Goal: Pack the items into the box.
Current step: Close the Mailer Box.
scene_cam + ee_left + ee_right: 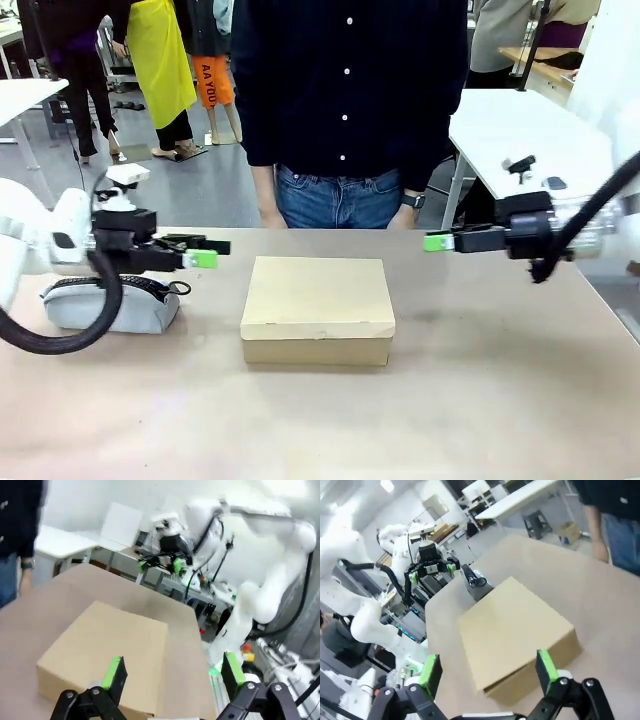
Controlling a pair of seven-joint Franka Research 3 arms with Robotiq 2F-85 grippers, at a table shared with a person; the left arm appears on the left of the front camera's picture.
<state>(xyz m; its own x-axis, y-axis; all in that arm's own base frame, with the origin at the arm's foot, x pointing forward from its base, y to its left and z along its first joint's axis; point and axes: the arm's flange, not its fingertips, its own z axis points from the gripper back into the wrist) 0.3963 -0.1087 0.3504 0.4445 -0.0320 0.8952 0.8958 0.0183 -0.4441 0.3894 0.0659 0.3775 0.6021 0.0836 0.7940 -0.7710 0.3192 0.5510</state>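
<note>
The box is a brown cardboard box lying in the middle of the table with its lid flap down; it also appears in the left wrist view and the right wrist view. The items are out of view. My left gripper hovers open to the left of the box, fingers pointing toward it, with nothing between them. At the right of the box my right gripper hangs open and empty too, aimed at the box. Each wrist view shows the other gripper far off across the box.
A light grey zippered pouch lies on the table under my left arm, left of the box. A person stands at the far edge, arms down. Bare table lies in front of the box and to its right.
</note>
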